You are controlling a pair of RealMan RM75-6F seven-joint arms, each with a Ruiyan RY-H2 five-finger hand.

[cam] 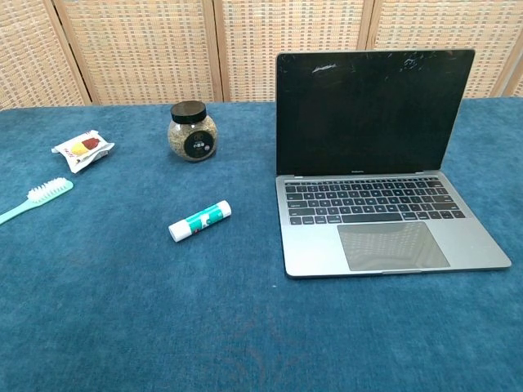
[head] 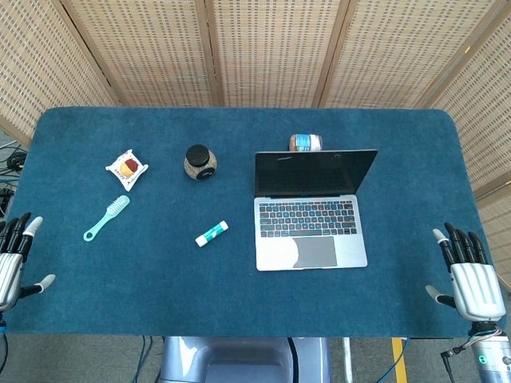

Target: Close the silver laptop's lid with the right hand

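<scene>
Laptop: the silver laptop (head: 311, 209) sits open right of the table's (head: 239, 303) middle, screen upright and dark, keyboard facing the robot.
Handling: I judge it rigid and fairly heavy; the hinged lid (cam: 374, 110) should swing down under a light push, but the glass is fragile.
Where to touch: the lid's top edge, or its back near that edge, pressing forward and down, easing off before it meets the keyboard.
Right hand: the right hand (head: 469, 276) waits off the table's near right corner, well apart from the laptop, fingers spread, holding nothing.
Left hand: the left hand (head: 11, 259) idles far left of the laptop, fingers apart, empty.
Behind the laptop: a small jar (head: 306, 143) lies just beyond the lid.
</scene>
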